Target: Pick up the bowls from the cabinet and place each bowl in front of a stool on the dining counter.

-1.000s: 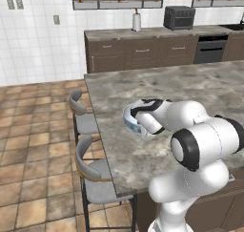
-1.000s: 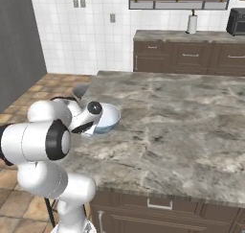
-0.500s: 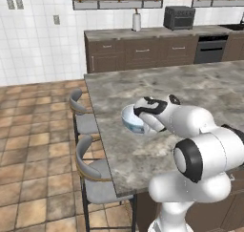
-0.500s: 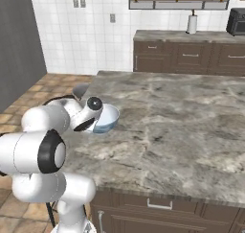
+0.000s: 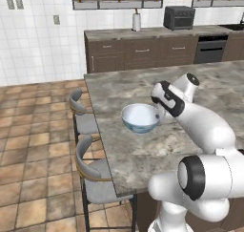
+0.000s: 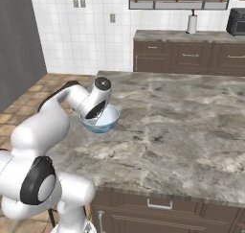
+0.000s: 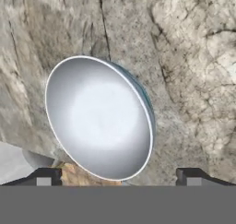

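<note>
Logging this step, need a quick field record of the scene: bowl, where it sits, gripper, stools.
bowl: white bowl with blue-green outside, upright, empty
bowl location: on the dining counter, near the edge by the stools
gripper: gripper open, tips either side of the bowl's near rim, not holding it
stools: near stool and far stool, both tucked along the counter side
bowl vs stools: roughly between the two stools, closer to the far one

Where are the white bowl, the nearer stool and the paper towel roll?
white bowl (image 5: 139,117): left base view, on its pale inside.
nearer stool (image 5: 101,188): left base view, on the grey seat.
paper towel roll (image 6: 192,24): right base view, on its white side.
</note>
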